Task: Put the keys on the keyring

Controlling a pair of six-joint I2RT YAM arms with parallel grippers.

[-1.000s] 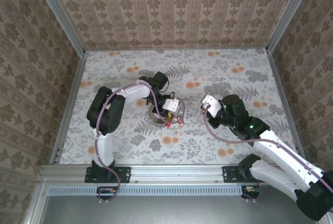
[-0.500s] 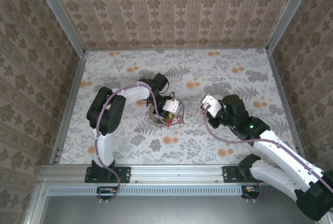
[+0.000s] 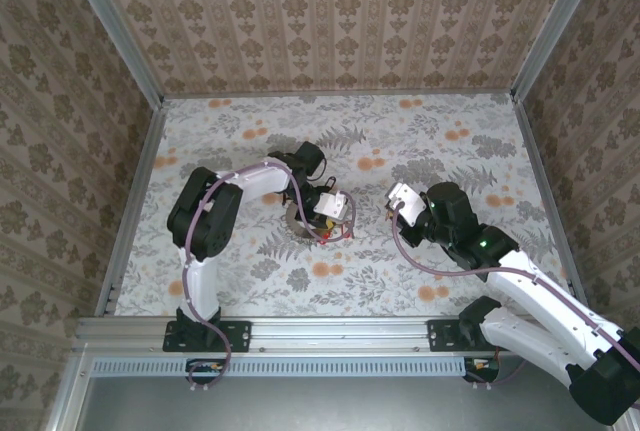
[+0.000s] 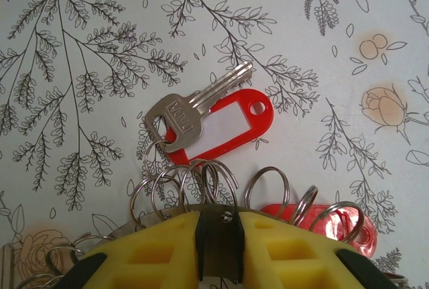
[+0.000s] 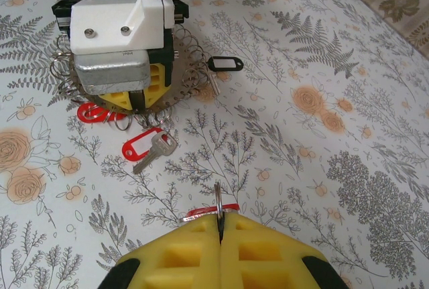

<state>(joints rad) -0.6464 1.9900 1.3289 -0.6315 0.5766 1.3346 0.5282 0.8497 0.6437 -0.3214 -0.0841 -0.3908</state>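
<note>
Floral table (image 3: 250, 286) — left gripper (image 4: 220, 220) clamped on keyring (image 5: 186, 70) | right gripper (image 5: 220, 234) pinching red key (image 5: 202, 211) | another key (image 4: 201, 111) loose

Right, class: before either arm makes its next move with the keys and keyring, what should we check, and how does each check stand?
1. Grip of left gripper on the keyring: ok, shut on it.
2. Grip of right gripper on a small ring with a red edge: ok, shut.
3. That small ring at the keyring: not ok, well apart.
4. The red-tagged key lying flat and uncovered: ok.
5. That key threaded onto the keyring: cannot tell.
</note>
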